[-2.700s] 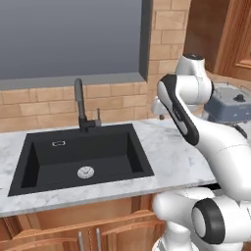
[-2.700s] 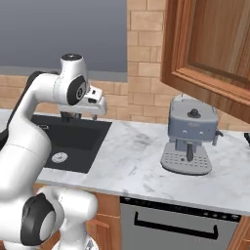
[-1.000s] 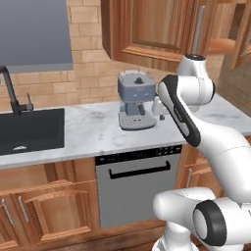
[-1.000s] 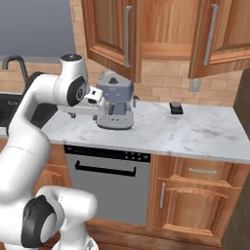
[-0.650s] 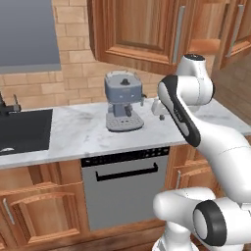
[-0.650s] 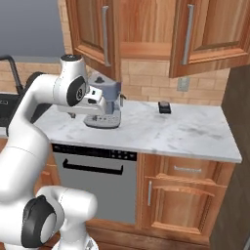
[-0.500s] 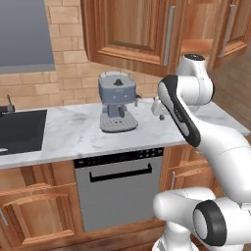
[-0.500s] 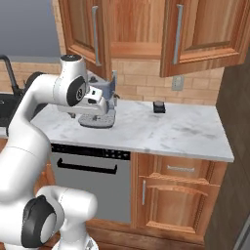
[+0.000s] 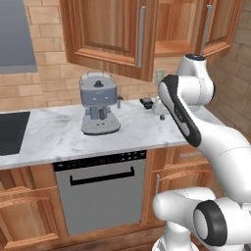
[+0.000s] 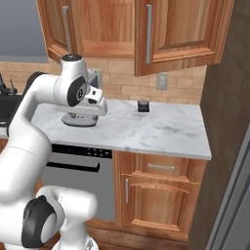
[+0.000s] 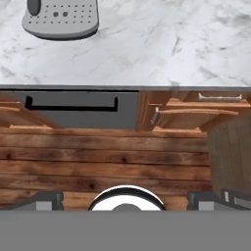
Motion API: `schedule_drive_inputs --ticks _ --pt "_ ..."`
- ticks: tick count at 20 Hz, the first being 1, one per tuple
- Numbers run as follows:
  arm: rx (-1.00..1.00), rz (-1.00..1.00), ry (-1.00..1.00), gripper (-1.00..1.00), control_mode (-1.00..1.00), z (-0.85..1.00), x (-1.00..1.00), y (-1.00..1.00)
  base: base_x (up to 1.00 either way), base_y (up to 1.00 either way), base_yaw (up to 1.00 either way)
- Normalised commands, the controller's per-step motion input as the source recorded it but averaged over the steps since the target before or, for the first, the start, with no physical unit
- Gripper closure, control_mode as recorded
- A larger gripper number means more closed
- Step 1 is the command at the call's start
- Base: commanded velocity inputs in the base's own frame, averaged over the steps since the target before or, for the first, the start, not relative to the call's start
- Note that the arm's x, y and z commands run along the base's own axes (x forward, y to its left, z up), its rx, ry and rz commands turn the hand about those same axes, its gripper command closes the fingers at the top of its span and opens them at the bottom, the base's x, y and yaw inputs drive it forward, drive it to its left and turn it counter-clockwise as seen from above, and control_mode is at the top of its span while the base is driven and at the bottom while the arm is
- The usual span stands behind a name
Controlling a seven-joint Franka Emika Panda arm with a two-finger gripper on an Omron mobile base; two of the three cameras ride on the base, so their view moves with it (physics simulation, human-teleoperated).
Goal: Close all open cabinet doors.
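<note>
Above the marble counter point(image 10: 161, 129), two upper cabinet doors point(image 10: 178, 34) hang ajar, swung out toward me over the worktop, one at the left and one at the right of the open shelf. My gripper point(image 11: 126, 198) looks down past the counter edge at the dishwasher point(image 9: 100, 191) and wooden floor, jaws spread wide and holding nothing, likely so a flat push can swing a door home. A grey coffee machine point(image 9: 98, 103) stands at far left.

So the coffee machine point(image 9: 99, 104) is sitting on the counter point(image 9: 59, 139), with the dishwasher point(image 9: 100, 191) sitting right below it. The cabinet doors point(image 9: 110, 34) are hanging above it, swung out. A small box point(image 10: 142, 105) is lying to the machine's right, by the wall.
</note>
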Motion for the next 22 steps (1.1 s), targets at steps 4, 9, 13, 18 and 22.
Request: schedule_drive_inputs --ticks 4,9,13,18,22 --pt "0.00 0.00 0.00 -1.00 1.00 0.00 0.00 0.00 0.47 -0.26 0.00" --pt "0.00 0.00 0.00 -1.00 1.00 0.00 0.00 0.00 0.47 -0.33 0.00" --pt "0.00 0.00 0.00 -1.00 1.00 0.00 0.00 0.00 0.36 -0.38 0.00" --pt "0.00 0.00 0.00 -1.00 1.00 0.00 0.00 0.00 0.28 -0.40 0.00" --pt "0.00 0.00 0.00 -1.00 1.00 0.00 0.00 0.00 0.37 -0.23 0.00"
